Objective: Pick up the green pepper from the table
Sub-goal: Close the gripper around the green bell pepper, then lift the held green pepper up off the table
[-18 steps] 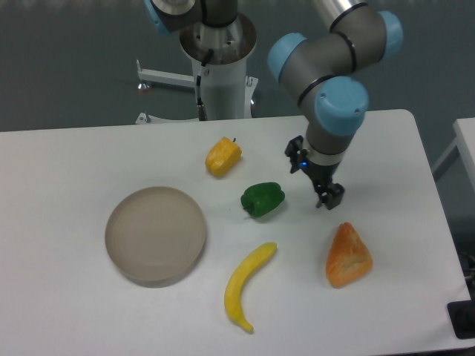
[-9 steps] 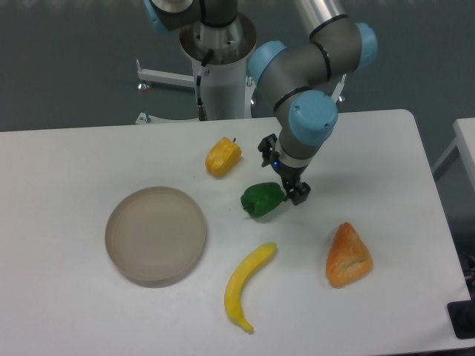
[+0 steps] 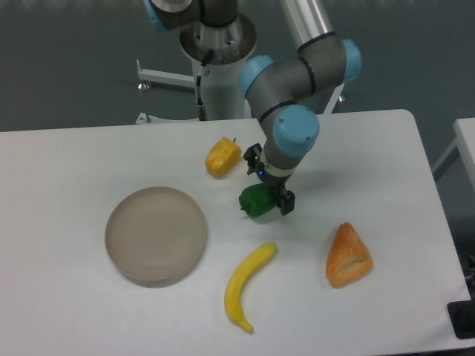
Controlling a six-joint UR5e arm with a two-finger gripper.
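Over the green pepper (image 3: pixel 256 201) now, hand (image 3: pixel 277 199) shifted leftward, grip seemingly unclosed.

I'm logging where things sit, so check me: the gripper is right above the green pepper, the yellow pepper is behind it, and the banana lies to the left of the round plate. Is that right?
Not quite. The camera view shows the banana lying to the right of the round plate, not the left. The rest holds: the gripper is over the green pepper, with the yellow pepper behind it.
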